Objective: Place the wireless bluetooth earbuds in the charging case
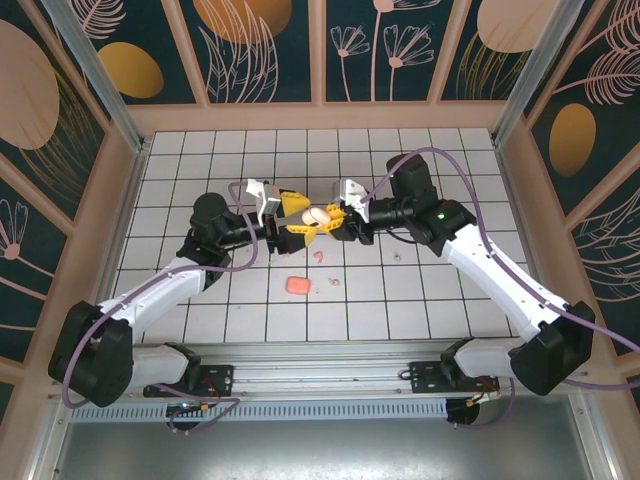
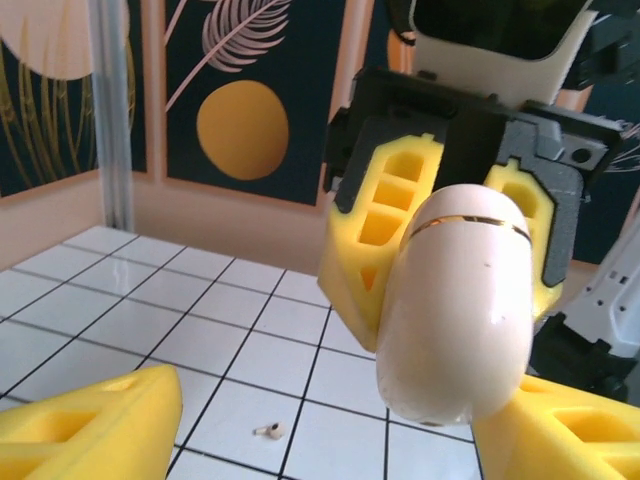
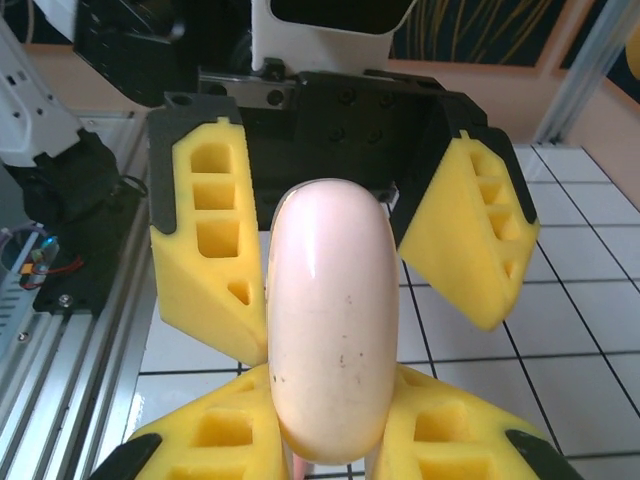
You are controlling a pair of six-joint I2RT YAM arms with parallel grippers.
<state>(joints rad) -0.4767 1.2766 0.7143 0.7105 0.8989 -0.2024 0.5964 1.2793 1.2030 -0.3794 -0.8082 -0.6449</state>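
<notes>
The two arms meet in the air over the tiled bench (image 1: 180, 200); the right claw (image 1: 332, 218) is clamped tight on one end of the closed beige case (image 3: 330, 320), holding it clear of the tiles; the left claw (image 1: 298, 218) stands spread wide around the case's other end, its yellow fingers (image 3: 215, 250) flanking it without gripping; below, near the middle of the bench, lie a pink earbud (image 1: 318, 257) and a whitish earbud (image 1: 333, 281), just beside a salmon case (image 1: 296, 285); a third bud (image 1: 397, 255), its colour too small to tell, lies apart to the right.
</notes>
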